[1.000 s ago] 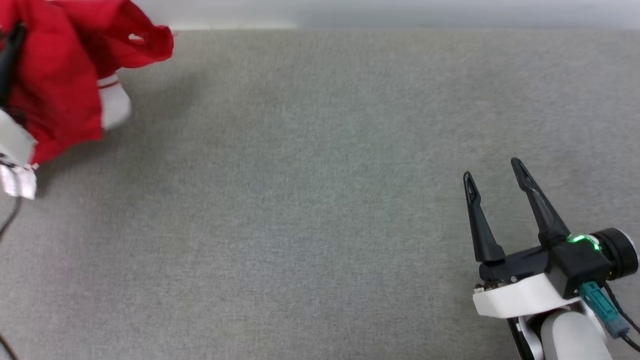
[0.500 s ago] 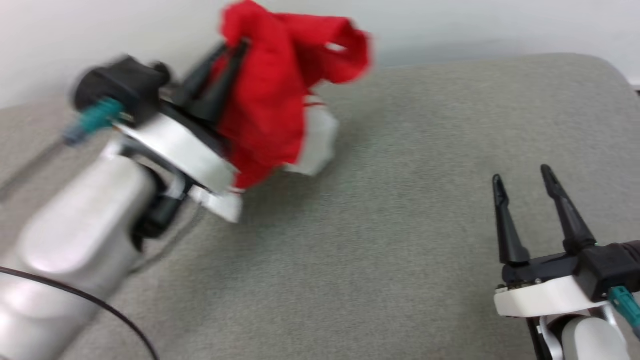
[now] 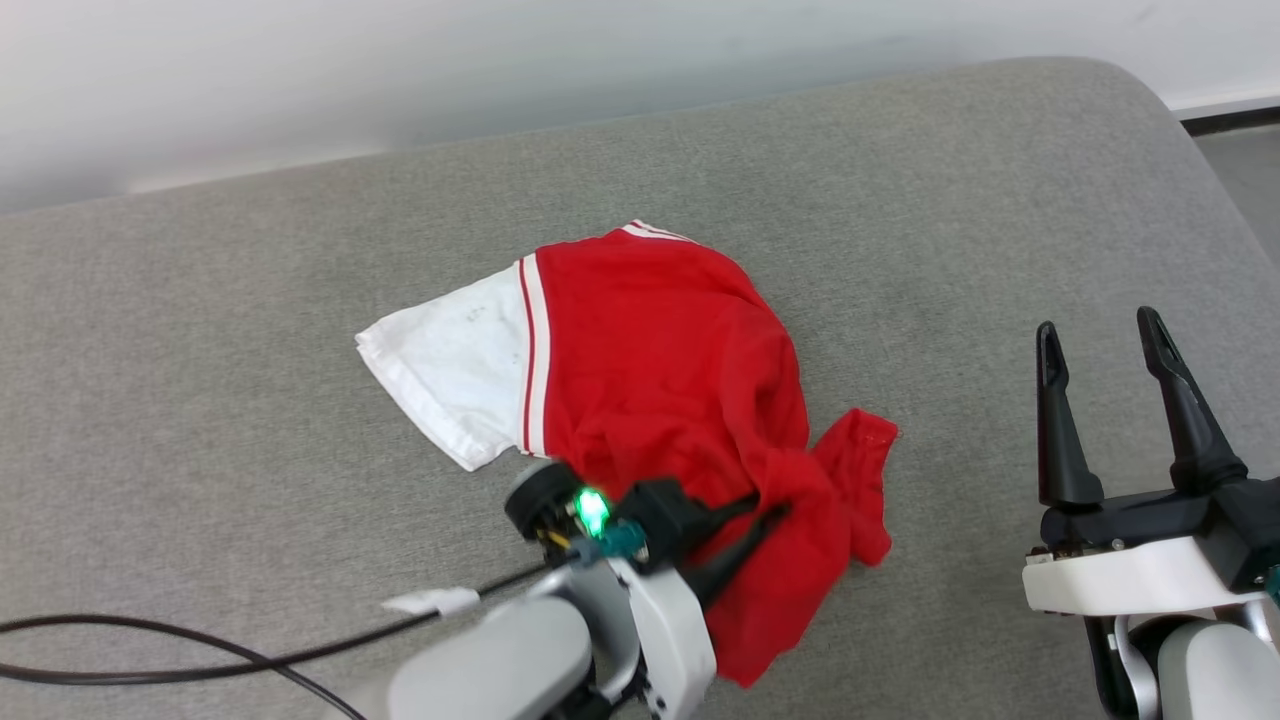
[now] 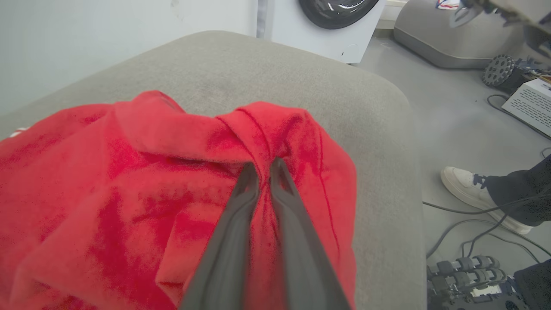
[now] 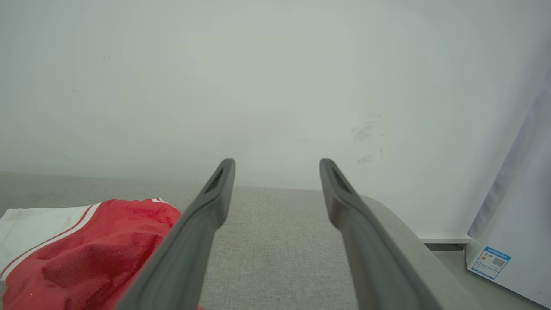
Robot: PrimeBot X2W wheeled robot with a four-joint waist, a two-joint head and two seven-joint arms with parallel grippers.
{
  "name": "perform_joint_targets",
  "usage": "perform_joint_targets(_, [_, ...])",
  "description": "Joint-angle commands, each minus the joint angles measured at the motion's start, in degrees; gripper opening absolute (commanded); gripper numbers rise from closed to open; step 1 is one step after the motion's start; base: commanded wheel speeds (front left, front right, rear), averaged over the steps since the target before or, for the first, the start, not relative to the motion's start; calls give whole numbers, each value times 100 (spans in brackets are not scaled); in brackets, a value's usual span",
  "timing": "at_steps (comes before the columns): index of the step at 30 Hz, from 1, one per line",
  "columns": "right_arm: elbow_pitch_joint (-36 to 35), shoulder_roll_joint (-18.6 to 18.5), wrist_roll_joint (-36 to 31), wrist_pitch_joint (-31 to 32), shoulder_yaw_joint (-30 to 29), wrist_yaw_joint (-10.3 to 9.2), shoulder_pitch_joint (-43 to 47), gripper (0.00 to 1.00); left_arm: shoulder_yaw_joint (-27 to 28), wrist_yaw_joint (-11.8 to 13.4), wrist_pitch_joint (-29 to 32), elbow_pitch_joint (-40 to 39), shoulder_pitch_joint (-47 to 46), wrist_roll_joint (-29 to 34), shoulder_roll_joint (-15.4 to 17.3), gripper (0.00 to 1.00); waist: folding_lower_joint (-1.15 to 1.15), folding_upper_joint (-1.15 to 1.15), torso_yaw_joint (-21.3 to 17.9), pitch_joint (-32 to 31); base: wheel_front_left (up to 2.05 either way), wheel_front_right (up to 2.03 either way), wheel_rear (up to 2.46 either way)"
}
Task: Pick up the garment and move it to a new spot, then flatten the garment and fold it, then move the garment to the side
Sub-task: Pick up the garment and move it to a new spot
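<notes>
The garment (image 3: 650, 370) is slumped in a heap mid grey cushion (image 3: 250, 300), white sleeve (image 3: 455, 370) sticking out left. The left fingers (image 4: 241, 215) are clamped on a bunched red fold at its near edge. Way off right, the right fingers (image 3: 1058, 430) are spread wide, holding nothing.

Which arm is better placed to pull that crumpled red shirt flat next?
Probably the left: the left gripper pinches a fold of the garment; the right gripper stands open, off the cloth.
</notes>
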Motion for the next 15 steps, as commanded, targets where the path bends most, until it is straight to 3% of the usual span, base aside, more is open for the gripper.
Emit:
perform_joint_targets(1, [-9, 3, 53, -10, -1, -4, 13, 100, -45, -50, -55, 98, 122, 12, -48, 80, 0, 0, 28, 0, 0, 0, 0])
perform_joint_targets(2, [12, 3, 43, -10, 9, -4, 37, 100, -108, -88, -62, 197, 180, 21, -120, 100, 0, 0, 51, -7, 0, 0, 0])
perform_joint_targets(9, [89, 2, -1, -10, 75, -4, 120, 100, 181, -50, -297, 477, 356, -6, -248, 100, 0, 0, 275, -218, 0, 0, 0])
perform_joint_targets(15, [75, 2, 55, -10, 44, -4, 147, 100, 1580, 434, -337, -171, 598, 346, 146, 100, 0, 0, 488, -442, 0, 0, 0])
